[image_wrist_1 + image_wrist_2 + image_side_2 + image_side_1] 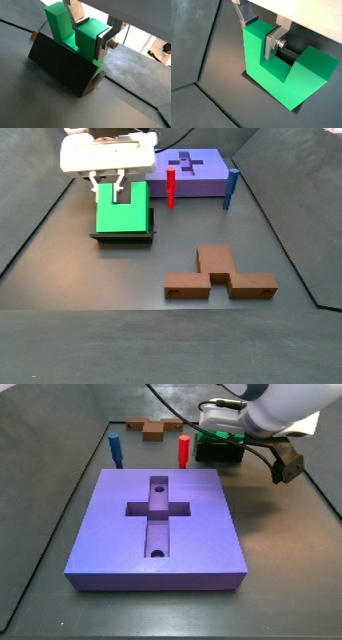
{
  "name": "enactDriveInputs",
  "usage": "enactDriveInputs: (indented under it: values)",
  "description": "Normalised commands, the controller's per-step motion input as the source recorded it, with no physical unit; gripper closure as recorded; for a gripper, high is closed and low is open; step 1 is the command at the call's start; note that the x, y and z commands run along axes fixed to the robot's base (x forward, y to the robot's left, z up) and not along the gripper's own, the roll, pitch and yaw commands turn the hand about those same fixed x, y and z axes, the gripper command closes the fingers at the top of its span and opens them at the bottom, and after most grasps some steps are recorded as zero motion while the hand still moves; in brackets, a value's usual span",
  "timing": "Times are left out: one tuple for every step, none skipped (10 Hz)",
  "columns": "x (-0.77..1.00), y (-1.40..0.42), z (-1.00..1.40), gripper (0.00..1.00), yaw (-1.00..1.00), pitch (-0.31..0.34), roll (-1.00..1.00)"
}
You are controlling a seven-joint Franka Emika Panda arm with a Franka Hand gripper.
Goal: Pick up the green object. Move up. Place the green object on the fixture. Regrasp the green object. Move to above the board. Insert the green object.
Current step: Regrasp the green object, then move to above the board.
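Note:
The green object (pixel 61 26) stands on the dark fixture (pixel 63 67) with its two prongs pointing up; it also shows in the other wrist view (pixel 271 77) and in both side views (pixel 219 433) (pixel 123 216). My gripper (pixel 92 32) is shut on one prong, a finger on each side of it, as the other wrist view (pixel 260 34) also shows. In a side view the gripper (pixel 114 186) hangs over the fixture (pixel 128 236). The purple-blue board (pixel 158 534) with its cross recess lies apart from the fixture (pixel 219 454).
A red peg (pixel 182 450) and a blue peg (pixel 115 450) stand upright at the board's far edge. Brown blocks (pixel 221 276) lie on the floor, also seen behind the board (pixel 151 427). The board (pixel 187 173) sits beyond the fixture in one side view.

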Motion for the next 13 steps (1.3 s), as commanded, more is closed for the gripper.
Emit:
enactDriveInputs:
  values:
    - [0.0,0.0,0.0,1.0,0.0,0.0,0.0]
    - [0.0,0.0,0.0,1.0,0.0,0.0,0.0]
    - [0.0,0.0,0.0,1.0,0.0,0.0,0.0]
    - [0.0,0.0,0.0,1.0,0.0,0.0,0.0]
    - [0.0,0.0,0.0,1.0,0.0,0.0,0.0]
    - [0.0,0.0,0.0,1.0,0.0,0.0,0.0]
    - [0.0,0.0,0.0,1.0,0.0,0.0,0.0]
    - [0.0,0.0,0.0,1.0,0.0,0.0,0.0]
    - [0.0,0.0,0.0,1.0,0.0,0.0,0.0]
    - [0.0,0.0,0.0,1.0,0.0,0.0,0.0]
    - [0.0,0.0,1.4,1.0,0.0,0.0,0.0]
    - [-0.02,0.01,1.4,1.0,0.02,0.057,-0.05]
    - [-0.04,0.02,1.4,1.0,0.01,0.04,-0.12]
